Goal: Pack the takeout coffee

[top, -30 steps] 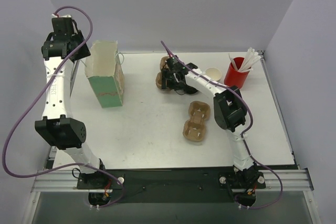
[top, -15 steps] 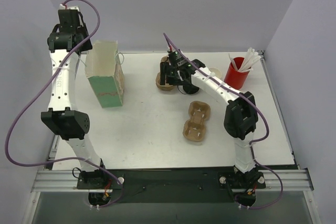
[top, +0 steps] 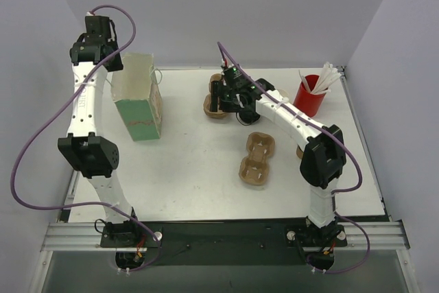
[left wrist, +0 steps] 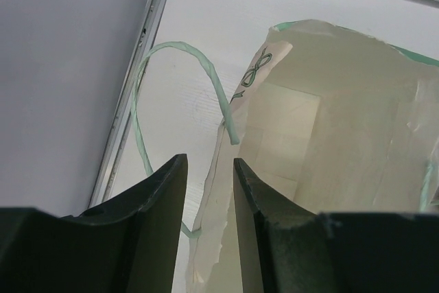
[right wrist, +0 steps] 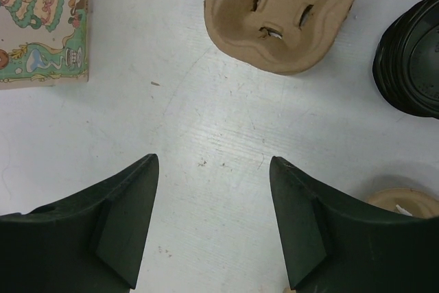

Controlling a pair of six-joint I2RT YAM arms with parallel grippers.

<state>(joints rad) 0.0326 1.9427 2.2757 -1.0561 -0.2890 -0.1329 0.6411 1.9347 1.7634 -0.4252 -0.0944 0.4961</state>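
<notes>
A round black lid (right wrist: 411, 56) shows at the right edge of the right wrist view. The cup body under it is hidden, so I cannot confirm it is the takeout coffee. In the top view nothing there separates from the dark gripper. My right gripper (right wrist: 213, 159) (top: 221, 95) hangs open over bare table with nothing between its fingers. A brown pulp cup carrier (right wrist: 281, 12) lies just ahead of it. My left gripper (left wrist: 208, 162) (top: 108, 60) is held high over the left rim of the open green paper bag (top: 137, 97) (left wrist: 322, 135). Its jaws stand narrowly apart and hold nothing.
A second pulp carrier (top: 257, 159) lies mid-table. A red cup (top: 310, 97) with white sticks stands at the back right, beside a tan cup rim (top: 278, 94). The bag's green handle loop (left wrist: 171, 53) sticks out toward the table's left rail. Purple walls enclose the table.
The left arm has shifted only slightly near the bag's rear left corner. The right arm's elbow has moved out to the right, while its gripper stayed by the rear carrier.
</notes>
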